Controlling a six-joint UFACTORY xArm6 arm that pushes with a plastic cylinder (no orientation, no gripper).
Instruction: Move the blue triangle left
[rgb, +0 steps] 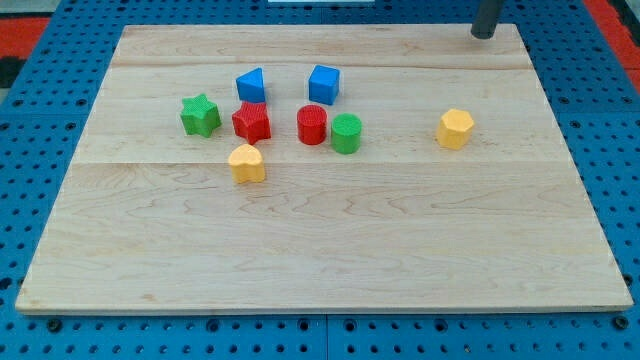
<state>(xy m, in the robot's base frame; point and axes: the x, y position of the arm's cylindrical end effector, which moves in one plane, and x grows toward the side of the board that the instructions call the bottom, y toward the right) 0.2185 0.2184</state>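
The tip (484, 35) is sitting at the surface's (330, 250) top-right corner — well apart from the blue triangle (250, 84). End effector: a plain rod — no jaws to assess.

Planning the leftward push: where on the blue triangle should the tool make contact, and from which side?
Press my tip on the blue triangle's right-hand face, coming in from the view's right through the gap before the blue cube. Keep it centred on that face, since the wedge shape would probably swivel otherwise. The tip now sits far off at the view's top right.
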